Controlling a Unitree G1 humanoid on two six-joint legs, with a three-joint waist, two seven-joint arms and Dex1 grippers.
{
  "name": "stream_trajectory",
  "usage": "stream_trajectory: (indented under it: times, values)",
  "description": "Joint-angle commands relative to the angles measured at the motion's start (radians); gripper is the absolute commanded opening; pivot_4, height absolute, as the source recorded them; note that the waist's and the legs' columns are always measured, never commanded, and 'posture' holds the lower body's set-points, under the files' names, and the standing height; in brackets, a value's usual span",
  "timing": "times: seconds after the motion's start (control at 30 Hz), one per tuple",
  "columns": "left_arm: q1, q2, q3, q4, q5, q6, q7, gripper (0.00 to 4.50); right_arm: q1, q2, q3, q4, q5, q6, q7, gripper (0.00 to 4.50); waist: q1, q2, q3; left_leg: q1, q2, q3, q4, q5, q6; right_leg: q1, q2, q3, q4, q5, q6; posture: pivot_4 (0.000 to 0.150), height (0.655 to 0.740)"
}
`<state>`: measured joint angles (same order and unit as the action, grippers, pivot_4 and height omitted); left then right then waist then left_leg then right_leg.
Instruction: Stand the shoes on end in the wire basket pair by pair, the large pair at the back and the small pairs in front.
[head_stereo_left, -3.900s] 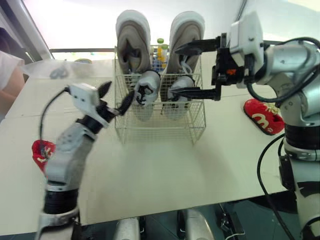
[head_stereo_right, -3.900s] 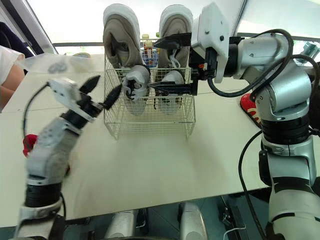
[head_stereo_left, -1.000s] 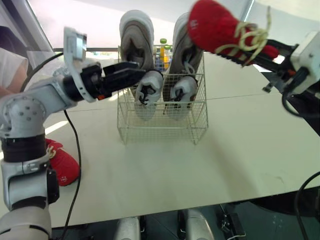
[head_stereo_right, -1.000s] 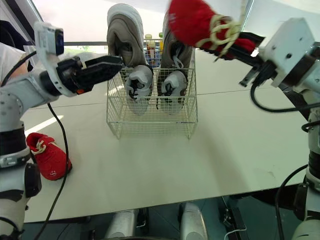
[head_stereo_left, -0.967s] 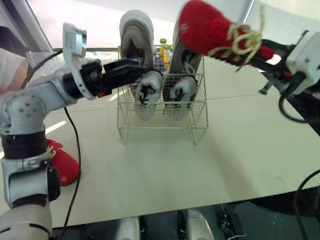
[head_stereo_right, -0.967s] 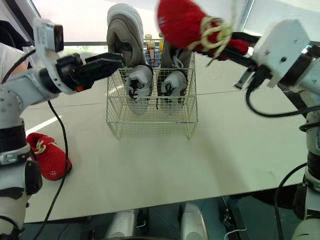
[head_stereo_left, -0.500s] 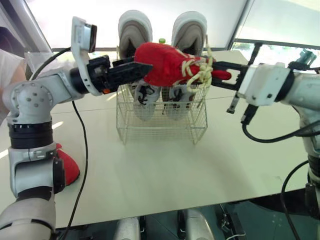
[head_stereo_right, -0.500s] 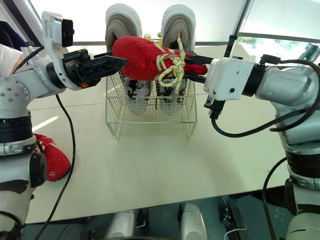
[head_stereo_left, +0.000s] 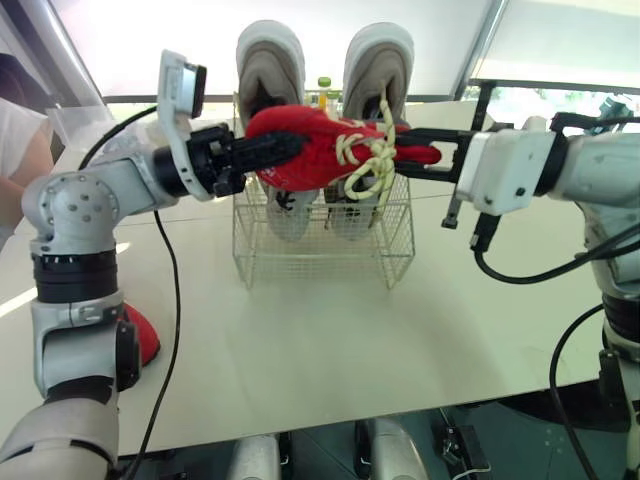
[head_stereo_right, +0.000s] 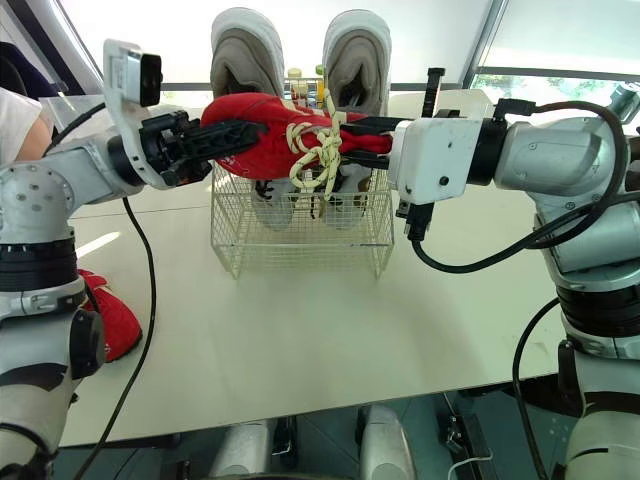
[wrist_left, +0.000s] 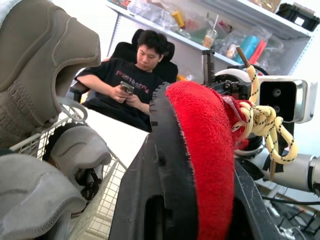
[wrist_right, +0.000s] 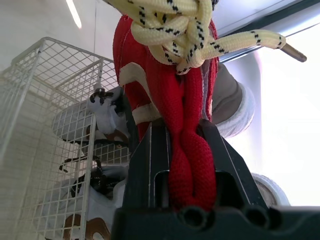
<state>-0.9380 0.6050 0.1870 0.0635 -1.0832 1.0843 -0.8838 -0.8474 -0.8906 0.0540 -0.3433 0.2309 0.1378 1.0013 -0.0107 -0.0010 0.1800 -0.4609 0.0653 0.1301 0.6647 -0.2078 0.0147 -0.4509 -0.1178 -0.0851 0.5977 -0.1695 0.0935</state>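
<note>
Left eye view: large pair and grey pair in basket; left gripper, right gripper both clamp red shoe above; other shoe lies left

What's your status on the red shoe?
Both jaws shut on red knit shoe with cream laces, level over white wire basket. Grey shoes stand beneath it.

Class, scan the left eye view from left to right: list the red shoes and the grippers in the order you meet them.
Loose red shoe → left gripper → held red shoe → right gripper
</note>
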Motion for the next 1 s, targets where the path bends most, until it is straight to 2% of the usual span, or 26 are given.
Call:
stream_trajectory:
  times: [0.03, 0.17, 0.3, 0.43, 0.57, 0.8, 1.0]
  values:
    - [-0.001, -0.020, 0.048, -0.044, -0.054, 0.021, 0.028, 0.24, -0.041, -0.014, -0.074, -0.019, 0.072, 0.090, -0.001, 2.42, 0.001, 0.000, 0.000, 0.000, 0.000, 0.000, 0.000, 0.000, 0.000, 0.000, 0.000, 0.000, 0.000, 0.000, 0.000, 0.150, 0.7400]
    - [0.027, -0.056, 0.098, -0.071, -0.114, 0.041, 0.093, 0.24, 0.004, -0.041, -0.187, -0.060, 0.271, 0.333, -0.010, 4.46, 0.003, 0.000, 0.000, 0.000, 0.000, 0.000, 0.000, 0.000, 0.000, 0.000, 0.000, 0.000, 0.000, 0.000, 0.000, 0.150, 0.7400]
    - [0.050, -0.118, 0.165, -0.081, -0.203, 0.027, 0.198, 0.24, 0.139, 0.004, -0.358, -0.072, 0.584, 0.620, -0.097, 4.46, 0.003, -0.002, -0.001, 0.001, 0.000, -0.002, 0.000, 0.000, 0.000, 0.002, 0.000, -0.001, -0.001, 0.000, 0.000, 0.150, 0.7400]
    - [0.056, -0.158, 0.189, -0.100, -0.265, 0.020, 0.255, 0.24, 0.209, 0.078, -0.438, -0.045, 0.741, 0.733, -0.213, 4.46, 0.001, -0.002, -0.001, 0.002, 0.000, -0.002, 0.001, 0.000, 0.000, 0.003, 0.000, -0.001, 0.000, 0.001, -0.001, 0.150, 0.7400]
    - [0.066, -0.204, 0.181, -0.126, -0.292, -0.005, 0.303, 0.24, 0.219, 0.223, -0.437, -0.066, 0.926, 0.793, -0.385, 4.46, 0.001, -0.002, -0.001, 0.002, 0.000, -0.002, 0.000, 0.000, 0.000, 0.003, 0.000, -0.001, 0.000, 0.001, -0.001, 0.150, 0.7400]
    - [0.081, -0.248, 0.153, -0.143, -0.283, -0.048, 0.332, 0.24, 0.092, 0.438, -0.376, -0.060, 1.074, 0.736, -0.626, 4.46, 0.000, -0.002, -0.001, 0.002, 0.000, -0.002, 0.001, 0.000, 0.000, 0.003, 0.000, -0.001, 0.000, 0.001, 0.000, 0.150, 0.7400]
    - [0.093, -0.260, 0.140, -0.144, -0.252, -0.100, 0.345, 0.24, 0.042, 0.474, -0.356, -0.049, 1.127, 0.715, -0.682, 4.46, 0.003, -0.002, -0.001, 0.001, 0.000, -0.002, 0.001, -0.001, 0.001, 0.004, 0.000, -0.001, -0.002, 0.001, 0.000, 0.150, 0.7400]
